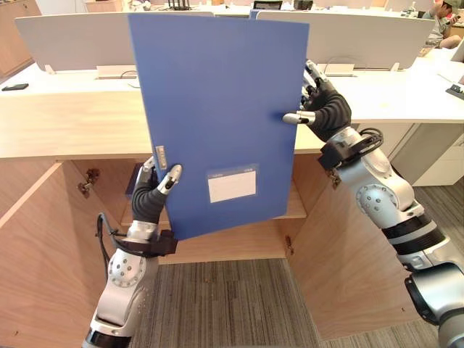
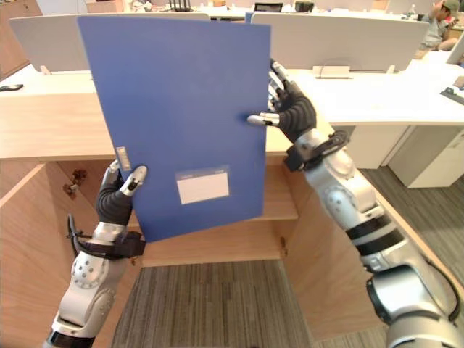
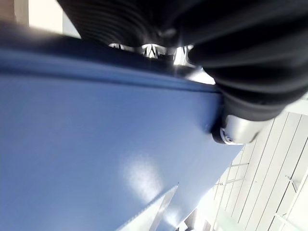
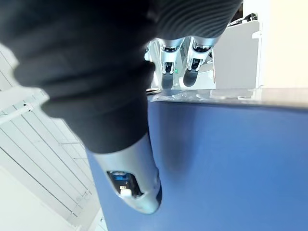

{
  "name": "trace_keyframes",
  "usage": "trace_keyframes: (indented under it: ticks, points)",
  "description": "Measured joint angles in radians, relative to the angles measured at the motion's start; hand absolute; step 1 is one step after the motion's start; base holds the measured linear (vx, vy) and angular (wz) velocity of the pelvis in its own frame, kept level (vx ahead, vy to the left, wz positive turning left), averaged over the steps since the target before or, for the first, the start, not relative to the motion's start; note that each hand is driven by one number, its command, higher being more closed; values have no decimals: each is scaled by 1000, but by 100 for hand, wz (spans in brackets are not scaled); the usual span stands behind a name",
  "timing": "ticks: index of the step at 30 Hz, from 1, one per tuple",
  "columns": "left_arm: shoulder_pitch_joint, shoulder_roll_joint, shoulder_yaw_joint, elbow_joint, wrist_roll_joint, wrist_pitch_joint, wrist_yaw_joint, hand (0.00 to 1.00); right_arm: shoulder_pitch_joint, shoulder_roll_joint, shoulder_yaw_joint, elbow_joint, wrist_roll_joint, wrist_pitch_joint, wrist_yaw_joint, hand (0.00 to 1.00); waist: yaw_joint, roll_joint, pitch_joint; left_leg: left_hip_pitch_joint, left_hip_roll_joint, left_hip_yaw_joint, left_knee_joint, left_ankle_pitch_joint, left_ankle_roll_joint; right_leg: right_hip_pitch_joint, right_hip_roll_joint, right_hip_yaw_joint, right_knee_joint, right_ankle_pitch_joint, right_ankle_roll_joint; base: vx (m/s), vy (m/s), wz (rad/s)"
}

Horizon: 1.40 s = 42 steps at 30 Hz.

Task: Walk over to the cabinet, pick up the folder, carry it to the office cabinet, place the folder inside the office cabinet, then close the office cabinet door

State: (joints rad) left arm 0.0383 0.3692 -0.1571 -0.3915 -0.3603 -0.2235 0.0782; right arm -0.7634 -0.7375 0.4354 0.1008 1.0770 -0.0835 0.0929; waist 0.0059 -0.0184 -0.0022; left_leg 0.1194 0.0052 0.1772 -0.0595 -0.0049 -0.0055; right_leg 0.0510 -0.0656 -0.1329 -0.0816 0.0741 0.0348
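Left eye view: the blue folder is held upright and slightly tilted before the open office cabinet under the bench. Its lower corner is pinched by the left robot hand, and its right edge is inside the open right robot hand, with the fingers behind.

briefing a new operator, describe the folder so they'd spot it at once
Find the wooden cabinet under the long desktop, both doors open. In front of it the left hand holds up a blue folder, slightly tilted. It is the only large flat blue panel, with a white label low on its face.
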Motion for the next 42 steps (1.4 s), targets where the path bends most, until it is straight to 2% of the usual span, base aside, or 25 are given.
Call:
trace_keyframes:
  ticks: [4, 8, 9, 14, 15, 16, 21, 24, 29, 31, 33, 34, 35, 36, 38, 39, 40, 42]
  points:
    - [-1, 7, -4, 0, -11, -1, 0, 100, -24, -20, 45, 2, 5, 1, -3, 0, 3, 0, -1, 3, 1, 0, -7, 4, -1, -1, 2, 0, 0, 0, 0, -19, -10, 0]
    - [-1, 38, -3, 0, -66, -11, -1, 100, -102, -121, 174, -1, 47, 7, 35, 0, 9, -1, -1, 2, 1, 0, -10, 4, -1, -1, 7, 0, -1, 0, 0, 0, 0, 0]
    - [-1, 48, -4, 0, -81, -15, -3, 100, -116, -151, 207, -3, 63, 14, 48, 100, 13, -2, -2, 2, 1, -1, -10, 4, -1, -1, 7, -1, -1, 0, 0, 0, 0, 0]
    - [-1, 95, -13, 3, -118, -15, -3, 100, -116, -230, 310, -28, 86, 35, 77, 100, 34, -5, -7, -5, 1, -2, -10, 4, -1, -8, 6, -1, -1, 0, 0, -21, -10, 0]
    - [-1, 97, -13, 3, -126, -21, -3, 100, -116, -245, 350, -40, 85, 53, 100, 100, 37, -6, -18, -14, 1, -2, -10, 4, -1, -14, 6, -1, -1, 0, 0, 0, 0, 0]
    - [-1, 105, -11, 3, -124, -25, -3, 0, -115, -252, 383, -43, 85, 65, 108, 100, 39, -6, -21, -14, 2, -2, -9, 4, -1, -15, 6, -1, -1, 0, 0, 0, 0, 0]
    - [-1, 128, -21, 11, -125, -26, -21, 0, -115, -269, 414, -47, 84, 83, 141, 100, 43, -6, -25, -15, 2, -4, -8, 4, -2, -15, 2, -3, -1, 0, 0, -7, -2, 0]
    - [-1, 128, -55, 24, -162, -46, -38, 0, -115, -274, 413, -47, 79, 82, 141, 100, 43, -6, -35, -17, 2, -4, -8, 4, -3, -15, 2, -4, 0, 0, -1, -34, -11, 0]
    - [10, 148, -119, 94, -211, -66, -105, 0, -62, -296, 413, -50, 32, 86, 156, 100, 43, -6, -44, -18, 2, -3, -8, 3, -4, -16, 2, -2, 0, -1, -1, -12, -5, -1]
    - [27, 187, -166, 153, -246, -61, -156, 0, -41, -301, 413, -51, -6, 95, 169, 100, 42, -5, -47, -18, 2, -1, -8, 3, -4, -19, 2, -1, 0, -1, -1, -9, -6, -2]
    - [66, 261, -277, 235, -255, -21, -261, 0, -41, -323, 412, -96, -111, 103, 183, 100, 32, -5, -47, -20, 3, 3, -9, 3, -4, -27, 3, 3, 3, -1, -1, -14, -10, -6]
    - [80, 276, -302, 251, -256, -11, -291, 0, -41, -329, 409, -122, -145, 103, 184, 100, 27, -5, -47, -21, 3, 3, -9, 3, -5, -28, 3, 4, 4, -1, -1, -13, -11, -6]
    - [120, 290, -356, 290, -254, 7, -352, 0, -38, -340, 399, -197, -221, 103, 192, 100, 14, -5, -47, -21, 3, 6, -9, 1, -7, -30, 4, 5, 4, -1, 0, -11, -12, -8]
    - [156, 275, -388, 347, -244, 23, -405, 0, -4, -335, 344, -285, -313, 98, 199, 100, 7, -5, -48, -21, 5, 10, -9, -1, -9, -31, 6, 9, 4, -1, 0, -8, -9, -10]
    - [180, 221, -399, 473, -220, 47, -449, 0, 73, -310, 220, -388, -430, 69, 206, 100, 8, -5, -48, -20, 5, 17, -9, -2, -10, -34, 6, 15, 4, -1, 0, -11, -6, -11]
    - [180, 150, -373, 644, -193, 75, -452, 0, 129, -265, 99, -453, -480, 26, 216, 100, 10, -5, -48, -20, 5, 25, -9, -3, -10, -36, 7, 21, 4, -1, 0, -26, -6, -15]
    - [177, 91, -327, 799, -166, 92, -448, 0, 157, -224, 33, -509, -509, -13, 215, 100, 9, -6, -48, -20, 6, 29, -10, -5, -8, -38, 8, 26, 4, -1, -1, -43, -13, -19]
    - [155, -73, -96, 1212, -44, 135, -392, 0, 218, -102, -61, -659, -717, -135, 169, 100, 3, -8, -51, -15, 9, 36, -10, -10, -8, -33, 12, 29, 4, -4, -4, -43, -24, -12]
